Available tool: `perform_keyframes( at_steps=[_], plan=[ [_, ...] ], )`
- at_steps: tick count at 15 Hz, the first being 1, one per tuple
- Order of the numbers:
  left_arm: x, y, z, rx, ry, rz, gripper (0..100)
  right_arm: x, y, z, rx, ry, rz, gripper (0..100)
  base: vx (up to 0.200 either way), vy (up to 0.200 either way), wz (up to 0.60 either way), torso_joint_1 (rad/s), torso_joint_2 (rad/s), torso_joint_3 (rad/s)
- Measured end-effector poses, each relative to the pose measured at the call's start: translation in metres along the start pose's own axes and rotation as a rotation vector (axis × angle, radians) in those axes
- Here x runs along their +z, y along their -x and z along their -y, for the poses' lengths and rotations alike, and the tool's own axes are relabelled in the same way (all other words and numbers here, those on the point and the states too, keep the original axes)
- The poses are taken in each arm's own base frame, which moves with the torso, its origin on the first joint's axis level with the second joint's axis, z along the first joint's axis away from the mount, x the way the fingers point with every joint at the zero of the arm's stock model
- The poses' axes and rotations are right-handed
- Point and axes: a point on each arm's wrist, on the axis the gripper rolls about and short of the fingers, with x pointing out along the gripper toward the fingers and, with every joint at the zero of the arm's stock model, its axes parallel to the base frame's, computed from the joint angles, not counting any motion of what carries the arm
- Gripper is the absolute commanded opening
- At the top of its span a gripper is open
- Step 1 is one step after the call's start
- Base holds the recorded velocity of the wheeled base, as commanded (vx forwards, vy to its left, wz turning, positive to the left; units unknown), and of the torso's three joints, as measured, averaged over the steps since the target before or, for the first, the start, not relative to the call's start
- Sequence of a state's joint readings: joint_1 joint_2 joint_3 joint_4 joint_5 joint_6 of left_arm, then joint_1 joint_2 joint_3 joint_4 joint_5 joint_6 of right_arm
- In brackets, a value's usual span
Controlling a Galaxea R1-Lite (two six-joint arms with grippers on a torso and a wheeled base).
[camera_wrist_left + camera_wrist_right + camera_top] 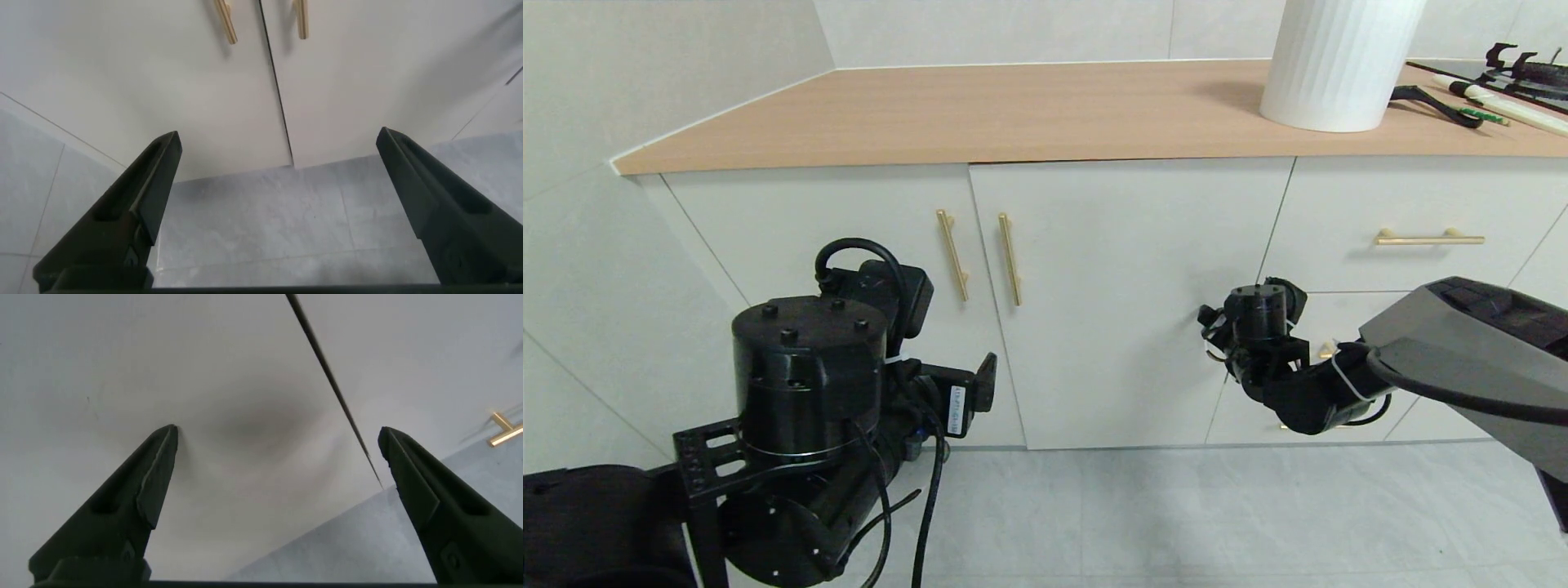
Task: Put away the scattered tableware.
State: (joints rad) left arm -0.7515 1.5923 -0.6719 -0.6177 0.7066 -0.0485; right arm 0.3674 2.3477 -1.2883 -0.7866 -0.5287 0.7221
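Note:
Scattered tableware lies at the far right of the wooden countertop [980, 106]: a black-handled utensil [1433, 102], a long white stick with green marks [1503, 104] and more black pieces [1523, 69] at the edge. My left gripper [980, 384] [278, 139] hangs low in front of the left cabinet door, open and holding nothing. Also open and holding nothing, my right gripper [1213, 327] [278, 433] sits close to the middle cabinet door [1127, 302], near its seam with the drawers. Both grippers are well below the countertop, far from the tableware.
A tall white ribbed container [1339, 61] stands on the counter beside the utensils. Two vertical gold handles [953, 255] [1009, 259] mark the double doors; a horizontal gold handle [1429, 238] is on the right drawer. Grey tiled floor [1176, 514] lies below, and a wall closes off the left.

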Motion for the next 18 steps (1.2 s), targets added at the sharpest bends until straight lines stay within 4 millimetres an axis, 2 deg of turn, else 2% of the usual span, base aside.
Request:
perform_keyframes(
  at_steps=[7,11,13,15,17,18],
  plan=[
    [0.000,0.000,0.000,0.000,-0.001,-0.001,100,-0.001,-0.007,0.002,-0.018,0.000,0.016,100,0.000,0.000,0.00,0.000,0.00,0.000],
    [0.000,0.000,0.000,0.000,0.001,0.001,100,0.002,0.002,0.000,-0.008,0.006,0.012,100,0.000,0.000,0.00,0.000,0.00,0.000],
    [0.002,-0.001,0.000,0.002,0.009,0.004,100,0.008,0.015,-0.003,0.008,0.035,0.008,100,0.000,0.000,0.00,0.000,0.00,0.000],
    [0.005,-0.004,-0.006,0.024,0.027,0.013,100,0.024,0.036,-0.010,0.047,0.061,0.022,100,0.000,0.000,0.00,0.000,0.00,0.000],
    [0.013,-0.011,-0.018,0.074,0.102,0.068,100,0.043,0.066,-0.015,0.112,0.097,0.026,100,0.000,0.000,0.00,0.000,0.00,0.000],
    [0.017,-0.014,-0.024,0.099,0.151,0.100,100,0.054,0.087,-0.016,0.154,0.134,0.028,100,0.000,0.000,0.00,0.000,0.00,0.000]
  ],
)
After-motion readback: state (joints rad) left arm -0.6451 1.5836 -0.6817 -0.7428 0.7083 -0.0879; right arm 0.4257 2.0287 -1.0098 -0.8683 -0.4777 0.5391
